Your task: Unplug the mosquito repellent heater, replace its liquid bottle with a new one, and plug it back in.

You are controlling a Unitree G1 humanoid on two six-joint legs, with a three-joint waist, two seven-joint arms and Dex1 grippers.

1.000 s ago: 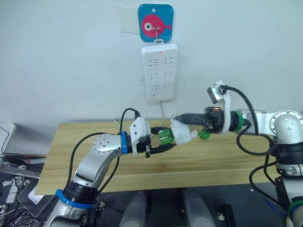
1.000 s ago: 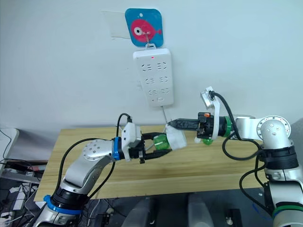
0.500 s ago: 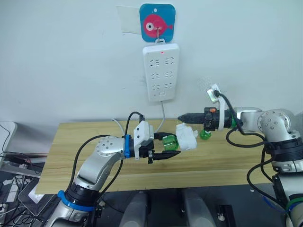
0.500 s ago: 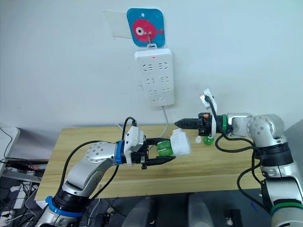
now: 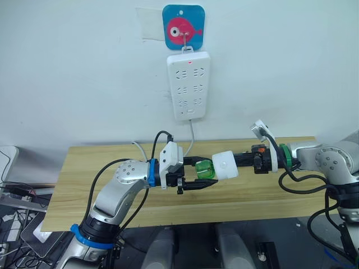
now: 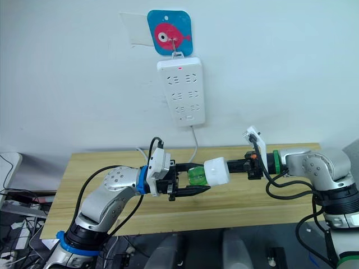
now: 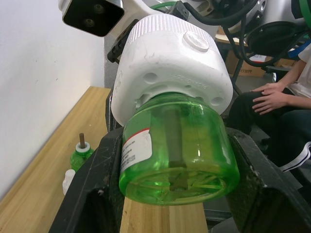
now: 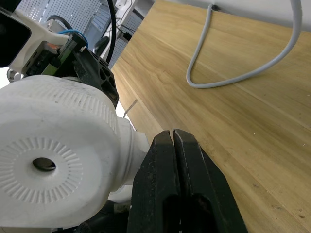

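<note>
The left tool [image 5: 196, 175] grips the green translucent liquid bottle [image 5: 204, 169] between spread fingers. The small white rounded plastic heater [image 5: 224, 166] caps it, beside the right tool [image 8: 172, 141], whose fingers are pressed together, above the wooden desk [image 5: 263, 193].

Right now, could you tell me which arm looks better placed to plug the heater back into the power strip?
Probably the left: the right gripper is shut at the mosquito repellent heater, not holding it; the left gripper is clamped on the green bottle.
</note>
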